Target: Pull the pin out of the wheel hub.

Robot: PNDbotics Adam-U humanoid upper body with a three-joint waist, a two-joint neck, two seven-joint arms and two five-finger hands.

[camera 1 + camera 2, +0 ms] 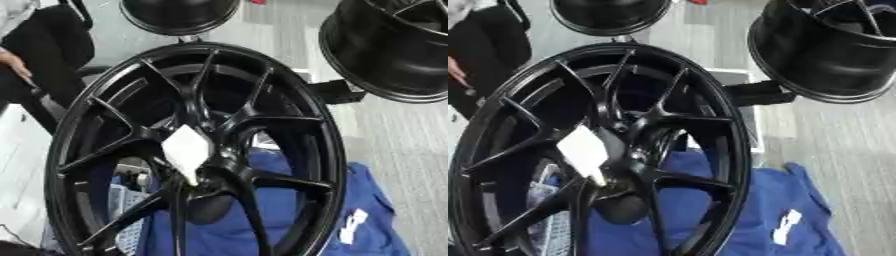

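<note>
Filling most of the frame, a glossy black alloy wheel hub (197, 150) stands on edge, its thin forked spokes fanning out from a dark centre to a smooth, deep rim. At the centre sits a flat white diamond-shaped piece (185, 150), matte like paper or plastic, tapering to a point toward 6 o'clock; whether this is the pin cannot be told. Behind the lower spokes, from 4 to 6 o'clock, lies a soft, creased blue cloth (367, 220) bearing a small white mark (353, 226). A pale perforated object (125, 200) shows through the spokes at 7 o'clock. Two more black wheels lie beyond: one (179, 15) at 12 o'clock, round and shiny, and another (829, 50) at 2 o'clock, showing its barrel-like side. The floor (394, 130) is grey with a fine striped grain.

The left eye view shows more of the pale surface at 9 o'clock. The right eye view shows more of the 2 o'clock wheel's inner spokes and sets the hub nearer the left edge.

Neither robot hand appears in either view, so their state cannot be told.
</note>
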